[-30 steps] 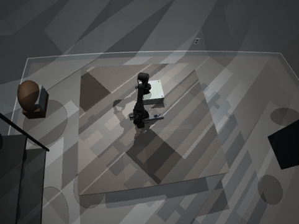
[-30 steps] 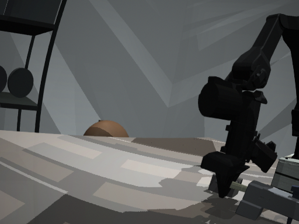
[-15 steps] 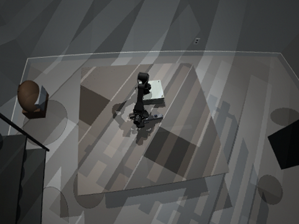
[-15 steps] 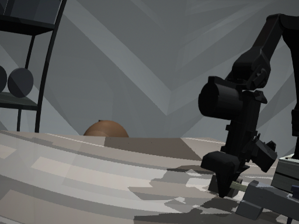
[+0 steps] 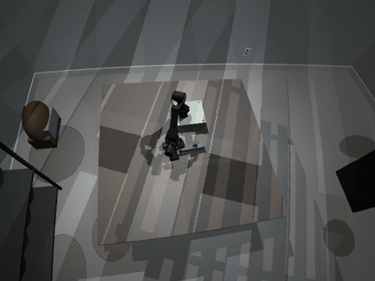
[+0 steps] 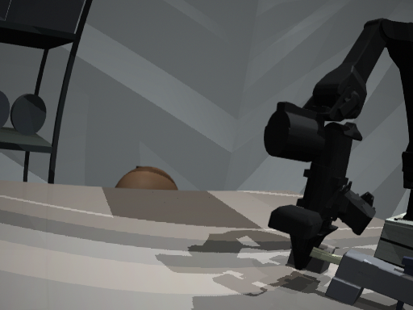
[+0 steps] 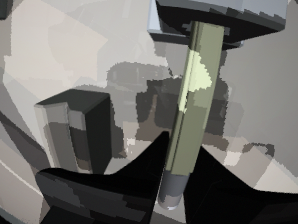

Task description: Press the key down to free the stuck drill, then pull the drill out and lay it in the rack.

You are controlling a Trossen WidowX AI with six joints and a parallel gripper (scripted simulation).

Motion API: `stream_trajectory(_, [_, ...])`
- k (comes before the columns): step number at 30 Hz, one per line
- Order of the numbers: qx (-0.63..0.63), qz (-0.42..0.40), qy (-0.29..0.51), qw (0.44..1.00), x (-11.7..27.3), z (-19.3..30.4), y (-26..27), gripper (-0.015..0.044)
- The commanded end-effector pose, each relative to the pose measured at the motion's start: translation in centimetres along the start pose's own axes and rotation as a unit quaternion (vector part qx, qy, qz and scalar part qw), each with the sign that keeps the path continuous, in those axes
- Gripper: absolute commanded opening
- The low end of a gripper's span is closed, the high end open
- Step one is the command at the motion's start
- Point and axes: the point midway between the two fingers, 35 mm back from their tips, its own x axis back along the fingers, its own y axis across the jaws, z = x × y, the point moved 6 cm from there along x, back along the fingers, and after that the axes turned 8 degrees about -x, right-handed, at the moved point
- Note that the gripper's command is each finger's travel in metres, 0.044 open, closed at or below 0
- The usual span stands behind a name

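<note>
A matt black, plastic-looking gripper (image 6: 302,264) (image 7: 174,137) grips a smooth olive rod (image 6: 327,255) (image 7: 197,110) with a grey, metal-like tip (image 7: 173,191), near a smooth, matt grey block (image 6: 373,276) and a satiny brown chair (image 5: 36,121) (image 6: 146,178).
</note>
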Motion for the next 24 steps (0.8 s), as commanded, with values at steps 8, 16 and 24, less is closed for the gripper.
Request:
stream_trajectory(8, [0.002,-0.001,0.0,1.0,0.0,1.7,-0.3,0.0])
stream_trajectory(16, [0.002,-0.001,0.001,1.0,0.1,2.9,-0.5,0.0])
stream_trajectory(24, [0.002,-0.001,0.001,1.0,0.2,4.1,-0.7,0.0])
